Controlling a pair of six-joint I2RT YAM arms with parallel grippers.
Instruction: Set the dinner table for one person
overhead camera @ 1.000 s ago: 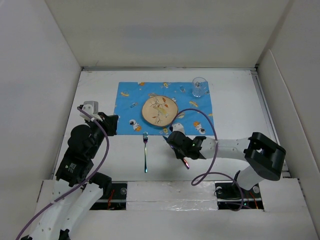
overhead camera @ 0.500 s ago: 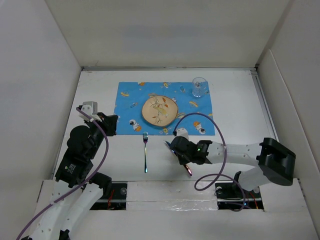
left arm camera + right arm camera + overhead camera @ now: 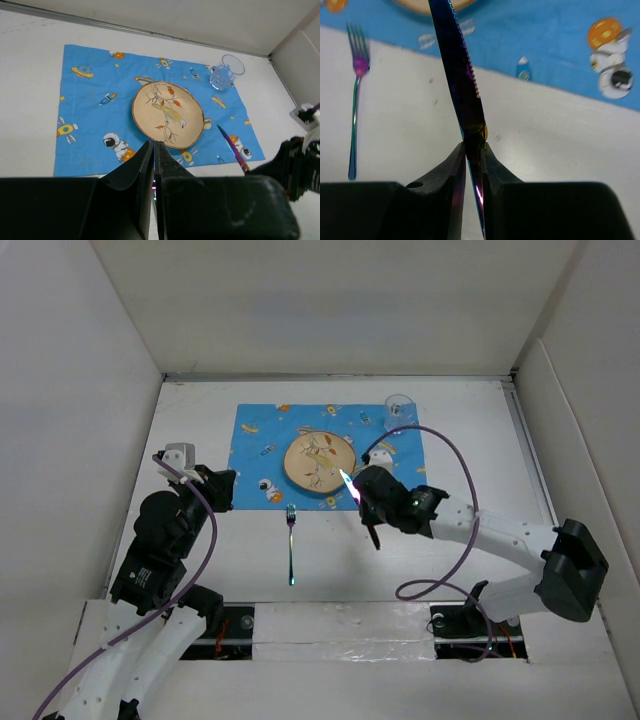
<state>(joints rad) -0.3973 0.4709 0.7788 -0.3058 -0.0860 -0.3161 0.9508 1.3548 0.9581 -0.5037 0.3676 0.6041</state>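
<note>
Two grippers: right gripper (image 3: pixel 474 150) clamps knife (image 3: pixel 460 65), frame centre, tip near plate (image 3: pixel 319 462); left gripper (image 3: pixel 153 150) closed, empty, left side; fork (image 3: pixel 291 540) on dinner table (image 3: pixel 200 420).

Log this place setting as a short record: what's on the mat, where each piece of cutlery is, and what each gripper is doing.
Mat: blue patterned cloth placemat, flat on the white dinner table
Plate: round tan plate with a bird design, mid-mat
Glass: clear drinking glass, mat's far right corner
Fork: iridescent metal fork, on bare table, tines toward the mat's near edge
Knife: iridescent serrated knife, tip by the plate's right rim
Left gripper: shut, empty
Right gripper: shut on the knife
</note>
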